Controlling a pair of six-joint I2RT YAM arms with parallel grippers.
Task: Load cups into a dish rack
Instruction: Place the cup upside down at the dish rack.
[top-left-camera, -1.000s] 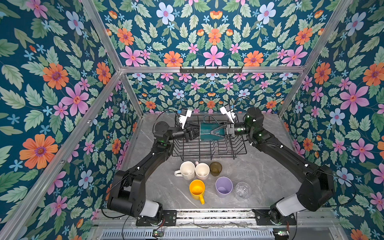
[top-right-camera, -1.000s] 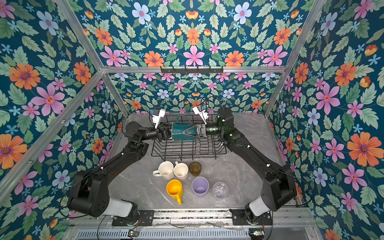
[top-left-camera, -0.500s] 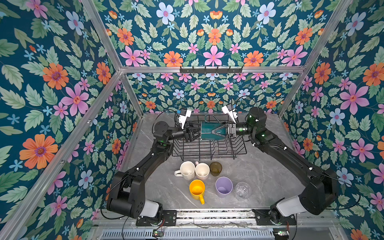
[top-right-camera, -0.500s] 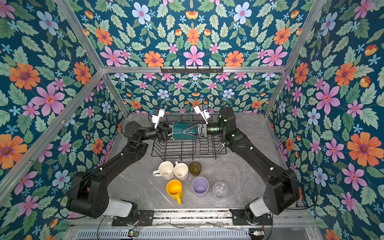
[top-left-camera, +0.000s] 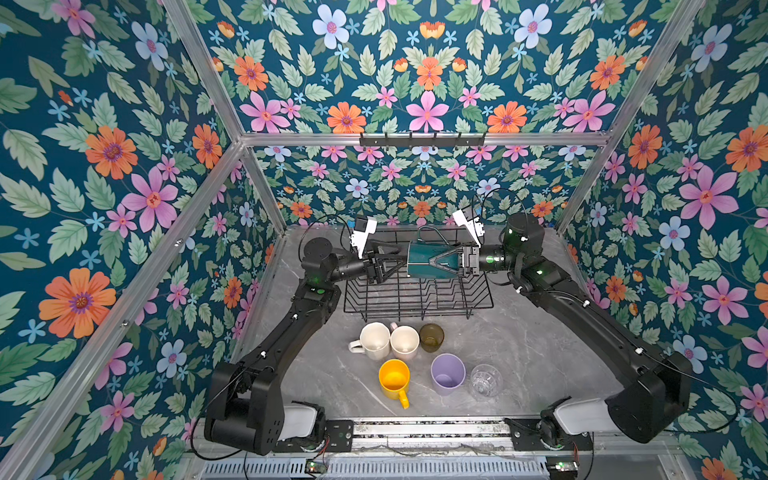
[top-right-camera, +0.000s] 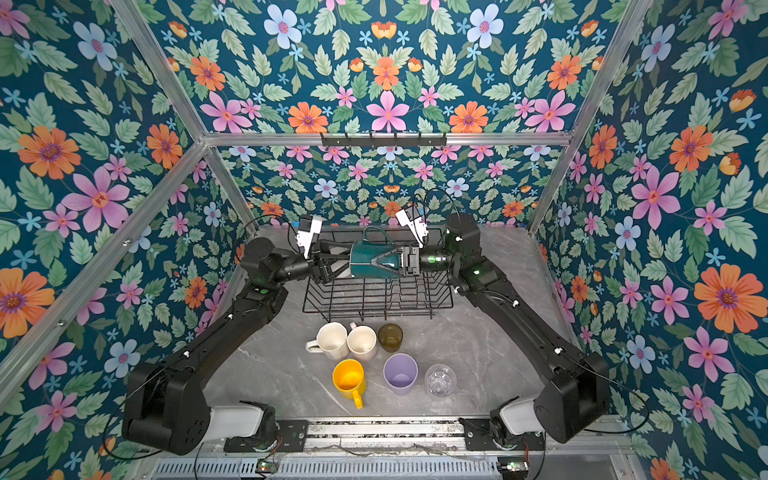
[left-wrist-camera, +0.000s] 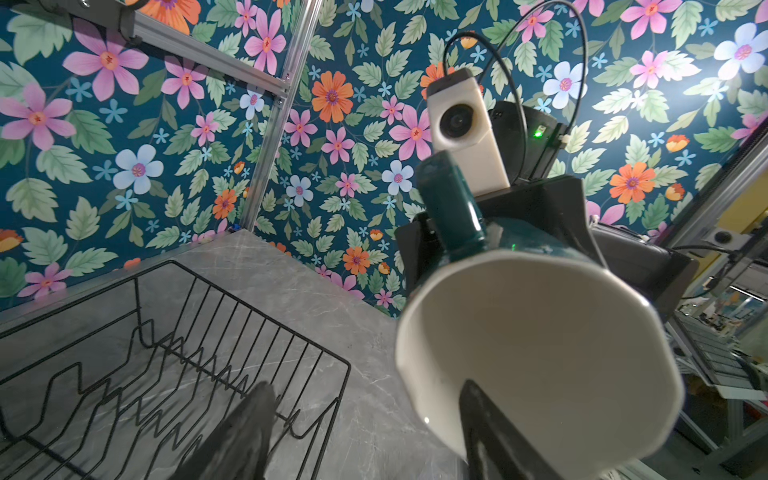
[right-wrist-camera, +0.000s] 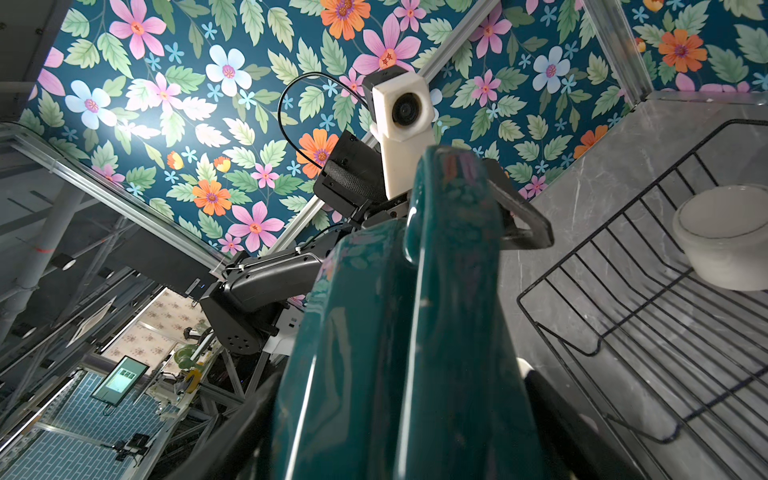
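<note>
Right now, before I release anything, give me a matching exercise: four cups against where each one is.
Cups: 1 dark green mug; 2 yellow mug; 3 clear glass; 4 white cup.
Places: A inside the dish rack; B on the table, right of the lilac tumbler; C held by the right gripper above the rack; D on the table, handle pointing toward the robot's base.
Pairs: 1-C, 2-D, 3-B, 4-A.

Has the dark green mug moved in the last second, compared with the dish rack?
Yes, slightly. The dark green mug, held in the right tool, shifted toward the robot's right above the unmoved dish rack.
</note>
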